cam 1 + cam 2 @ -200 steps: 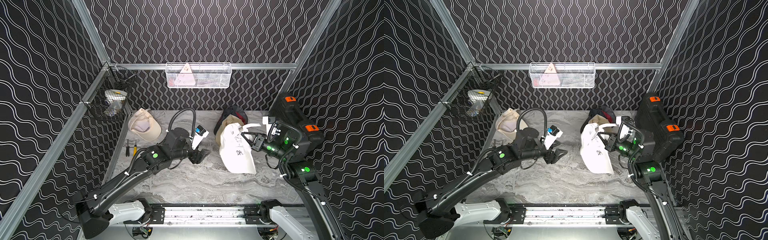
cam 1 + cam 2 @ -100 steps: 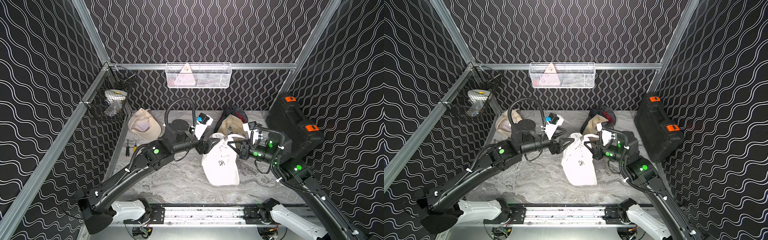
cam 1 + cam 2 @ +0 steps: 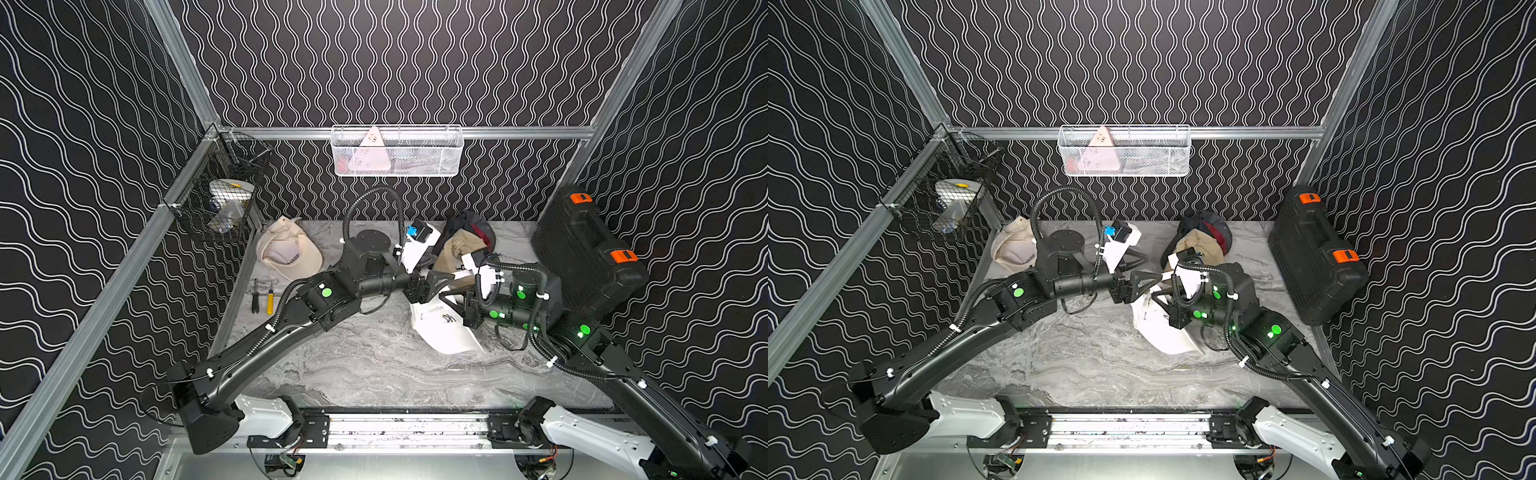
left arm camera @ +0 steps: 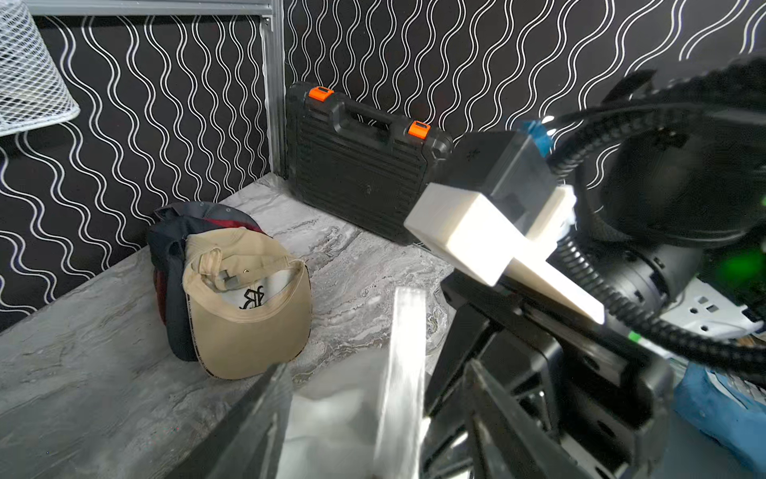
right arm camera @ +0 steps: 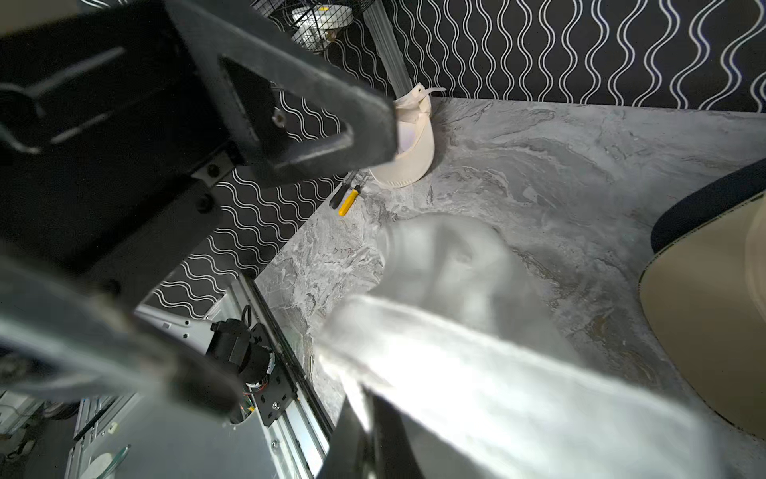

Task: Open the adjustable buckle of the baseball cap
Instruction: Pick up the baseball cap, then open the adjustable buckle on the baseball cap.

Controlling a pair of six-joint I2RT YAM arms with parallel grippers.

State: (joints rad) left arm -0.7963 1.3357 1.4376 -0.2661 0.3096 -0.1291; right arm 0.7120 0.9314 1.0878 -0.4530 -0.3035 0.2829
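The white baseball cap (image 3: 442, 330) (image 3: 1158, 330) hangs in mid-air over the middle right of the table, brim down. My right gripper (image 3: 454, 297) (image 3: 1162, 296) is shut on its upper rear edge; in the right wrist view the jaws (image 5: 367, 431) pinch blurred white fabric (image 5: 497, 373). My left gripper (image 3: 439, 282) (image 3: 1149, 279) is open at the cap's top. In the left wrist view (image 4: 377, 373) a white strap (image 4: 404, 352) stands between its spread fingers (image 4: 257, 414), touching neither. The buckle cannot be made out.
A tan cap on dark caps (image 3: 459, 251) (image 4: 248, 298) lies just behind the grippers. A cream cap (image 3: 289, 253) and two screwdrivers (image 3: 262, 296) lie at the back left. A black case (image 3: 590, 253) leans at the right wall. Wire baskets (image 3: 220, 199) (image 3: 397, 151) hang on the walls.
My right arm swung away from the case and carried the white cap left and lower toward the centre. My left gripper moved right and up to the cap's top, staying open.
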